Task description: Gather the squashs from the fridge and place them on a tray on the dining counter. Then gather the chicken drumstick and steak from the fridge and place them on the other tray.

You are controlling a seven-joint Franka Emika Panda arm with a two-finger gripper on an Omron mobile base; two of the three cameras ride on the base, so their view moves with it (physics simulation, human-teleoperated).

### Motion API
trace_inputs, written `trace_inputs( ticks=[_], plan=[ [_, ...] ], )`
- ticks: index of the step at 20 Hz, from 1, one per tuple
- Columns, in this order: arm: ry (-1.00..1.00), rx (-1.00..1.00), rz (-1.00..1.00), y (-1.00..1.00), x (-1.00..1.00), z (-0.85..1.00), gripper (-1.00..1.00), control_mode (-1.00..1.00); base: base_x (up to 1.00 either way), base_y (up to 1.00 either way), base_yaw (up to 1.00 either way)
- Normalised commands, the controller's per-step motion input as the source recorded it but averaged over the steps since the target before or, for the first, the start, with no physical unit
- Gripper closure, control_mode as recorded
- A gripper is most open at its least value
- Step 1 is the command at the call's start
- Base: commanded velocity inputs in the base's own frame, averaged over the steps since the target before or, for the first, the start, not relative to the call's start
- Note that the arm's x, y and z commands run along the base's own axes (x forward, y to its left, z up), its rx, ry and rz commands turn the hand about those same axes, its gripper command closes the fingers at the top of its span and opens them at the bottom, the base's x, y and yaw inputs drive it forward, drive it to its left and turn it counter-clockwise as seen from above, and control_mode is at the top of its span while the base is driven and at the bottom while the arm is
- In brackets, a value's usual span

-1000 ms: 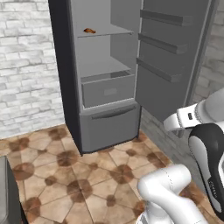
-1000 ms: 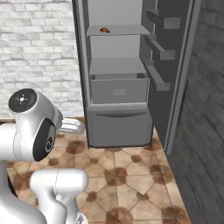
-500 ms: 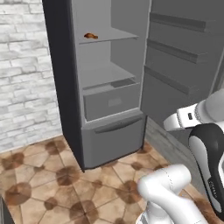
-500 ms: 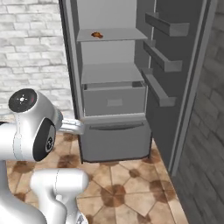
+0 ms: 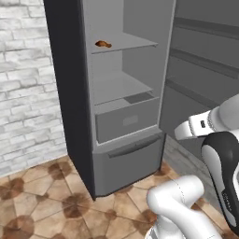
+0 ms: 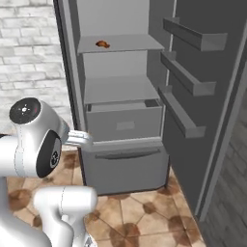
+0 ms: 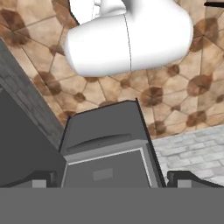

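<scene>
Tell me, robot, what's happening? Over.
End effector open, holding nothing. Fridge open; one orange-brown meat piece on upper shelf. Nothing blocking it. Over.

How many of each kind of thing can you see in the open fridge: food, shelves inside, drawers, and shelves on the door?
Small orange-brown piece of meat: 1
Light grey inner shelves: 2
Grey drawers: 2
Dark grey door shelves: 3
Total: 8

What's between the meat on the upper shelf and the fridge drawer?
A bare grey shelf lies between the drumstick and the drawer, clearest in the right base view.
</scene>
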Motion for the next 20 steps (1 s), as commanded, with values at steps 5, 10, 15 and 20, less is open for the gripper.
trace_inputs(
  ticks=[5, 10, 15, 20],
  plan=[
    [0.0, 0.0, 0.0, 0.0, 0.0, 0.0, -1.0, 1.0, 0.64, 0.0, -0.02],
    [0.0, 0.0, 0.0, 0.0, 0.0, 0.0, -1.0, 1.0, 0.64, 0.0, 0.0],
    [0.0, 0.0, 0.0, 0.0, 0.0, 0.0, -1.0, 1.0, 0.6, 0.0, 0.0],
    [0.0, 0.0, 0.0, 0.0, 0.0, 0.0, -1.0, 1.0, 0.52, -0.06, 0.0]
  ],
)
